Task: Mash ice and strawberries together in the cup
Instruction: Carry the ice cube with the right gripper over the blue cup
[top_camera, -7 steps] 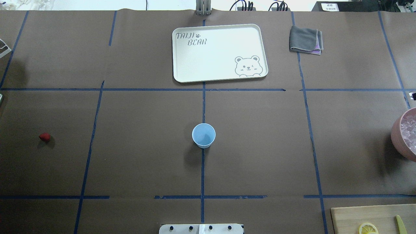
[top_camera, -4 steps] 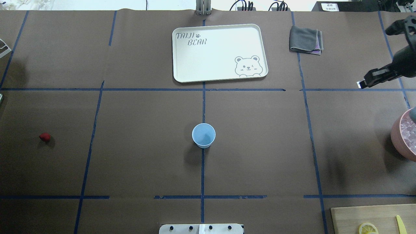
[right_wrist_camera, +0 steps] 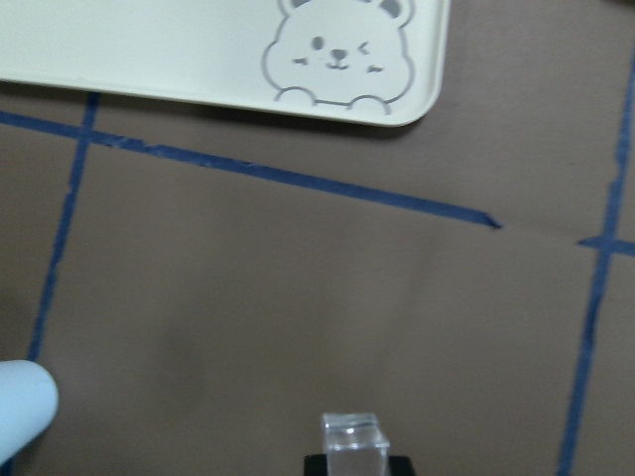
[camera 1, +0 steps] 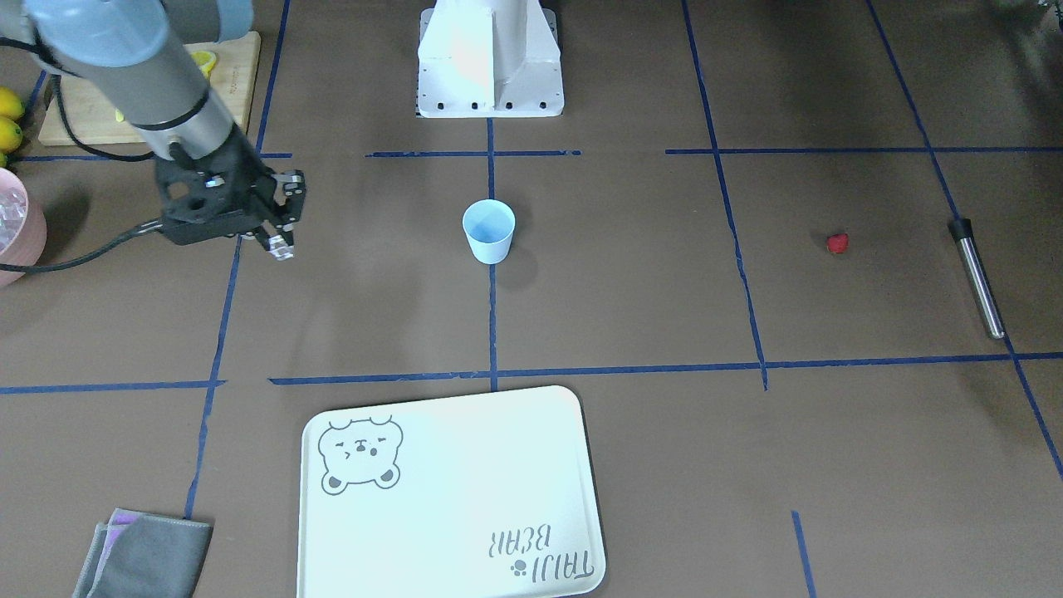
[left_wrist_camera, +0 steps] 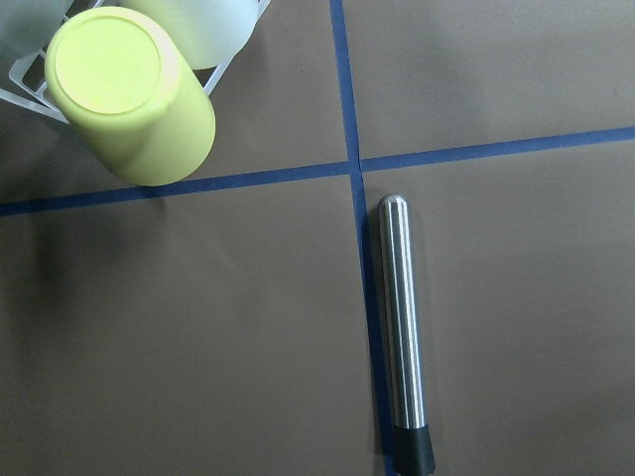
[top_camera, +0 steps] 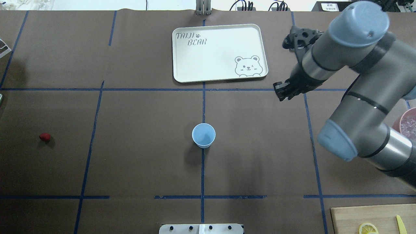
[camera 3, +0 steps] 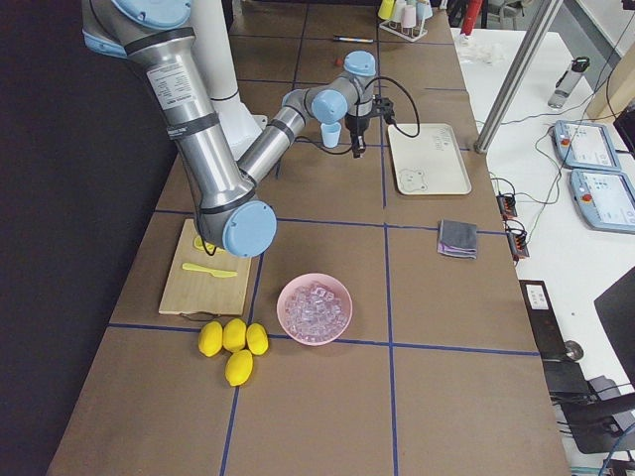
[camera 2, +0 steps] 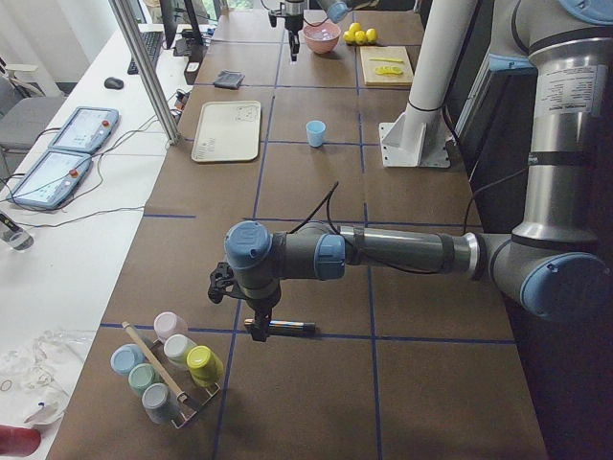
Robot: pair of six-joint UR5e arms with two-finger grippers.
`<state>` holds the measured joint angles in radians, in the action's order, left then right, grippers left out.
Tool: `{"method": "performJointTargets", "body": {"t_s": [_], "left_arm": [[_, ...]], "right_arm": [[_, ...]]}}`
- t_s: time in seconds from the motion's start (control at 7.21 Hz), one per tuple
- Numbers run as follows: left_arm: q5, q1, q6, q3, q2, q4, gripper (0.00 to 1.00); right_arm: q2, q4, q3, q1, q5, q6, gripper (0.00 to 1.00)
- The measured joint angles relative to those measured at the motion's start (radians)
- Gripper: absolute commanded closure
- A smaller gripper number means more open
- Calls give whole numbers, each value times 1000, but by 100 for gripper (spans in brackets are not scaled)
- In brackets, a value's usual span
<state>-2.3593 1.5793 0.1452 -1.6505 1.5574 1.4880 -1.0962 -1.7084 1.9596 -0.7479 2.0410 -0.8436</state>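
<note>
Overhead exterior view: the right arm (top_camera: 354,97) reaches in from the right. Its jaws hang over the table (top_camera: 146,113) just off the near right corner of the tray (top_camera: 214,61), well to the right of the cup (top_camera: 203,135) and farther back. In the right wrist view those jaws are pressed on one clear ice cube (right_wrist_camera: 354,441) held between their tips, and the cup's side shows at the lower left edge.

The cup stands upright, mouth up, on a blue tape line at the middle of the table. More ice (camera 3: 316,305) fills the pink bowl (camera 3: 281,315) at the right end, next to four lemons (camera 3: 235,335). The strawberry (top_camera: 45,136) lies on the table far to the left of the cup.

At the left end, the left arm (camera 2: 383,251) bends low over a metal rod (left_wrist_camera: 402,337) with a black tip. The rod lies flat along a tape line beside a rack holding an upturned yellow cup (left_wrist_camera: 129,94). Whether the left jaws are spread or pressed together cannot be told.

The tray reads "TAIJI BEAR" with a paw print, and a winking bear is drawn in its near right corner. A white label on the left arm is too small to read.
</note>
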Motion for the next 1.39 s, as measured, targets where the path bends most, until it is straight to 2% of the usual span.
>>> {"method": "performJointTargets", "body": {"t_s": [0.28, 0.55, 0.83, 0.97, 1.11, 1.25, 1.39], "left_arm": [[0, 0, 0, 0, 2, 0, 0], [0, 0, 0, 0, 4, 0, 0], [0, 0, 0, 0, 4, 0, 0], [0, 0, 0, 0, 4, 0, 0], [0, -1, 0, 0, 4, 0, 0], [0, -1, 0, 1, 4, 0, 0], [0, -1, 0, 1, 4, 0, 0]], "right_arm": [[153, -6, -92, 162, -130, -214, 96], [268, -6, -202, 258, -218, -346, 96], [319, -7, -259, 299, -243, -391, 95], [328, -7, -268, 309, -248, -401, 89], [332, -13, -271, 317, -253, -407, 34], [335, -20, -271, 321, -256, -410, 4], [337, -23, -268, 323, -257, -412, 2]]}}
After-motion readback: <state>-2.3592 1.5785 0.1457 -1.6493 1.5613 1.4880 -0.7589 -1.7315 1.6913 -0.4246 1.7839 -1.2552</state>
